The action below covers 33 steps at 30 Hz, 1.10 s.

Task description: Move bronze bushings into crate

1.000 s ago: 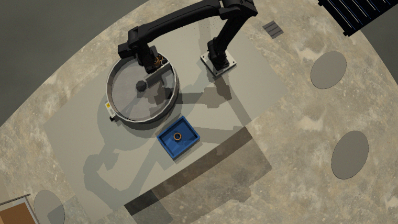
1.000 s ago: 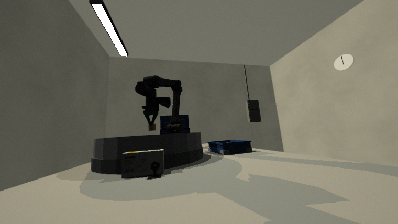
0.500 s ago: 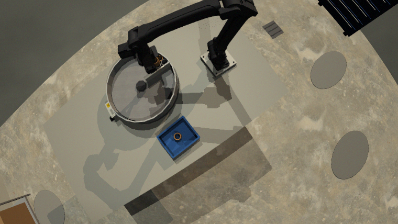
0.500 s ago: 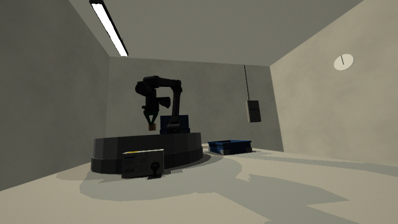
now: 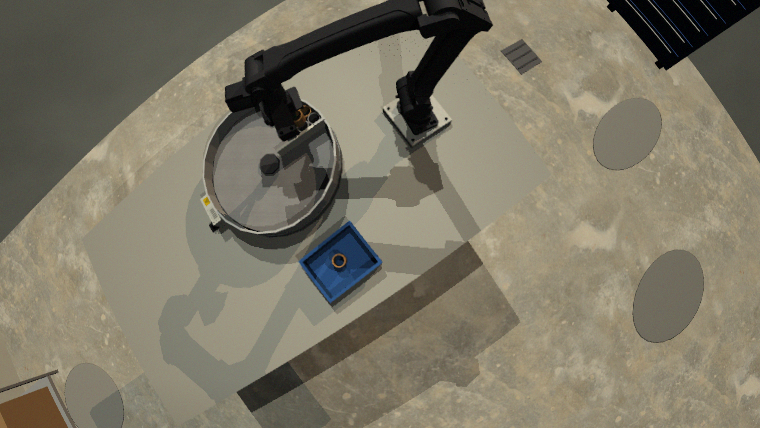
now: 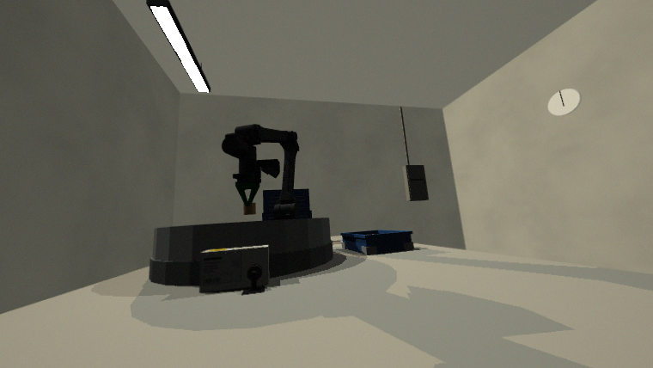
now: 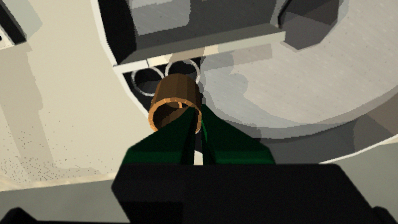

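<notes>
My gripper (image 7: 198,111) is shut on the wall of a bronze bushing (image 7: 175,101) and holds it above the back edge of the turntable (image 5: 271,172). The held bushing also shows in the side view (image 6: 249,209), clear above the turntable rim (image 6: 241,244), and from above (image 5: 303,113). Two silver bushings (image 7: 148,81) (image 7: 183,69) stand in the turntable compartment right below it. The blue crate (image 5: 340,262) sits in front of the turntable with one bronze bushing (image 5: 334,257) inside; the crate also shows in the side view (image 6: 377,240).
The turntable has a raised rim, a central hub (image 5: 269,164) and a divider wall (image 7: 200,44). A control box (image 6: 234,267) is on its side. The arm's base (image 5: 417,119) stands right of the turntable. A pendant box (image 6: 415,182) hangs from the ceiling.
</notes>
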{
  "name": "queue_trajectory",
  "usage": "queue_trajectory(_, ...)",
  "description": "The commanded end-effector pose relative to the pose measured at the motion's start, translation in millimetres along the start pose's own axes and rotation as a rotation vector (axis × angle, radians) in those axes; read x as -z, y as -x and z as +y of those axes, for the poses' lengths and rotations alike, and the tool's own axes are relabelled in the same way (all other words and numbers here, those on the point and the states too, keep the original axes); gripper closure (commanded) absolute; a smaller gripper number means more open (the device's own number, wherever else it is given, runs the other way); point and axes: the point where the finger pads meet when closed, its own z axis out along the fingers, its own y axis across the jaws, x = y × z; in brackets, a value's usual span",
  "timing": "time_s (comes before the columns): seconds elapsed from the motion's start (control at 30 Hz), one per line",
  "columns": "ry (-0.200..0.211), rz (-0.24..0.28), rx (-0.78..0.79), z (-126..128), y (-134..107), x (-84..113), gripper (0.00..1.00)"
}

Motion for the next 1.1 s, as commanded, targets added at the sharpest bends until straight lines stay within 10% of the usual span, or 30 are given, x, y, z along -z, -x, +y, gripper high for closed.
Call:
queue_trajectory(0.0,-0.056,0.014,-0.002,-17,-2,27.9,1.00)
queue_trajectory(0.5,-0.023,0.003,0.000,-4,51,14.6,1.00)
queue_trajectory(1.07,-0.033,-0.007,0.000,-18,200,19.3,1.00)
